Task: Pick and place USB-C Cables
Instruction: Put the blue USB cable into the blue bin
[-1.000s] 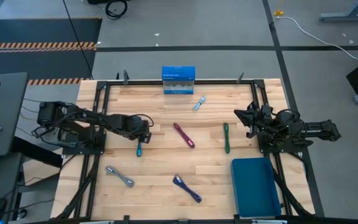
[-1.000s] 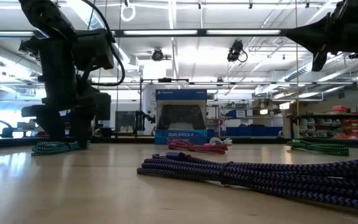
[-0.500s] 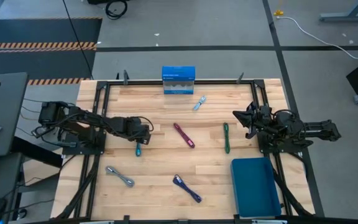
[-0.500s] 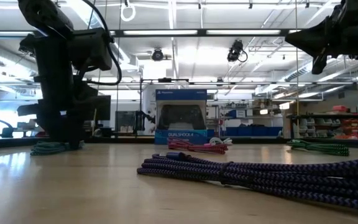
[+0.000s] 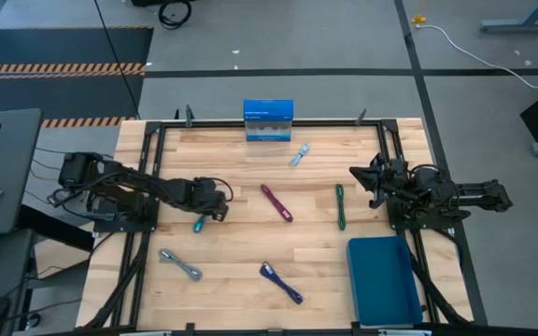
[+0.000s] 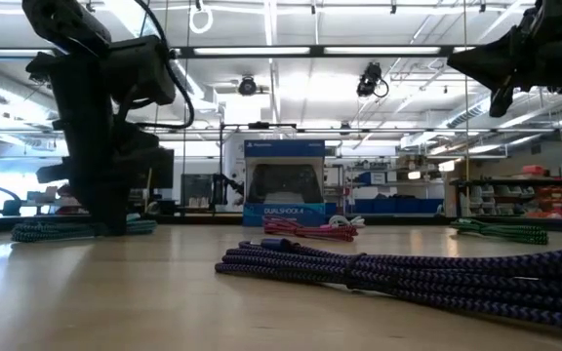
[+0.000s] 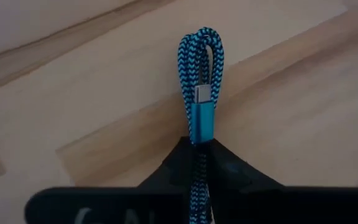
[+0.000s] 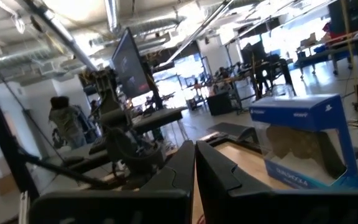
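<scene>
- Currently the left claw (image 5: 209, 214) sits at about 9 o'clock from the tabletop's centre, its fingers closed together on the teal cable (image 7: 199, 106); the left wrist view shows the looped end and connector sticking out past the fingertips, with the cable low over or touching the wood.
- Right claw (image 5: 361, 177): waits near the 3 o'clock edge, raised above the tabletop (image 5: 250, 243). Its fingers (image 8: 194, 163) are pressed together and hold nothing.
- Step in hand, as judged: pick-up of the teal cable. The grasp looks made; the lift is not yet evident, since in the low view the cable (image 6: 71, 230) lies along the wood beneath the left arm.
- Next move, as judged: raise the cable clear, then carry it toward the blue tray (image 5: 386, 280) at 4 o'clock, which is the likely drop point. The path crosses the maroon and dark green cables, so height is needed. The grip is near one end, so the free end may swing or slip.
- Count of cables: six. Teal in the left claw; maroon cable (image 5: 276, 203) near centre; dark green cable (image 5: 341, 206) at 3 o'clock, just beside the right claw; pale silver-blue cable (image 5: 299, 154) at 1 o'clock; grey cable (image 5: 181, 264) at 8 o'clock; navy cable (image 5: 281, 283) at 6 o'clock.
- Other items: one blue-and-white box (image 5: 268, 121), upright at the 12 o'clock edge; one tray, with no cable in it.
</scene>
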Motion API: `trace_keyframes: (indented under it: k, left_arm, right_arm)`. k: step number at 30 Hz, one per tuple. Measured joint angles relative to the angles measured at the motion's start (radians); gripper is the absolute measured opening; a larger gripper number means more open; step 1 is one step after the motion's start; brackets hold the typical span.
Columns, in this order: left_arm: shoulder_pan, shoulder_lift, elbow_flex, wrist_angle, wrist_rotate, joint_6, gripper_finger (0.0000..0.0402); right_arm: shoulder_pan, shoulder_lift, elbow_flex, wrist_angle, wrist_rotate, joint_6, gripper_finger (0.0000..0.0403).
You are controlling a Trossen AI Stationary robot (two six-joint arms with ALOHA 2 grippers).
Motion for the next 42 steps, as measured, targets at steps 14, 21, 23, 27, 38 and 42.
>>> trace_keyframes:
  k: [14, 21, 23, 27, 38, 42]
  left_arm:
    - [-0.019, 0.002, 0.323, 0.140, -0.054, 0.390, 0.0022]
    - [-0.083, 0.002, 0.376, 0.480, -0.101, 0.619, 0.0024]
    - [-0.094, 0.002, 0.376, 0.552, -0.103, 0.671, 0.0024]
    - [-0.111, 0.002, 0.355, 0.666, -0.105, 0.753, 0.0025]
    - [-0.164, 0.001, 0.216, 0.953, -0.032, 0.901, 0.0032]
    - [-0.169, 0.000, 0.155, 1.100, -0.013, 0.904, 0.0027]
  right_arm:
    - [0.001, 0.090, 0.000, -0.046, -0.111, -0.029, 0.0023]
    - [0.045, 0.171, 0.000, 0.054, -0.162, -0.028, 0.0023]
    - [0.061, 0.205, 0.000, 0.077, -0.160, -0.038, 0.0023]
    - [0.104, 0.296, 0.000, 0.083, -0.167, -0.057, 0.0029]
    - [0.125, 0.581, 0.000, 0.467, -0.086, -0.115, 0.0146]
    - [0.126, 0.704, 0.007, 0.510, -0.039, -0.081, 0.0193]
